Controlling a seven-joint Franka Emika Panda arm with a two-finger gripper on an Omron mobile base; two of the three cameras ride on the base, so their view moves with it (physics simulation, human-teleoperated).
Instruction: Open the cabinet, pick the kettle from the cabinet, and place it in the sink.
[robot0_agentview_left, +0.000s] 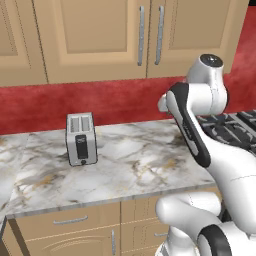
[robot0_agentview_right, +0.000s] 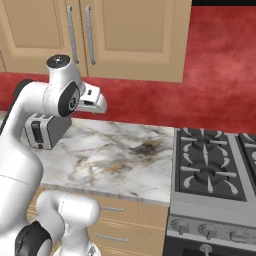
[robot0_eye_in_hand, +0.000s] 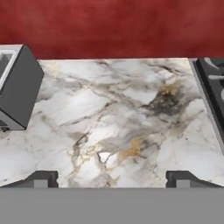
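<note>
Pincer (robot0_eye_in_hand: 111, 178): jaws spread wide, empty, hovering over the marble surface (robot0_eye_in_hand: 122, 127) near the toaster (robot0_agentview_left: 81, 138). Cabinet (robot0_agentview_left: 100, 35): both doors shut, so we cannot see the kettle, presumably inside. We judge the door stiff and hinged; best taken by its long silver bar handle (robot0_agentview_left: 141, 35), smooth metal, likely slippery, gripped mid-length.

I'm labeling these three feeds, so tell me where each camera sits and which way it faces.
Left base view: behind the arm's left, facing the cabinet, toaster and counter; arm at lower right.
Right base view: behind the arm's right, facing the same counter plus stove; arm at lower left.
Hand view: on the hand, looking down at the counter; open tool at bottom.
All three share toaster and counter.
</note>
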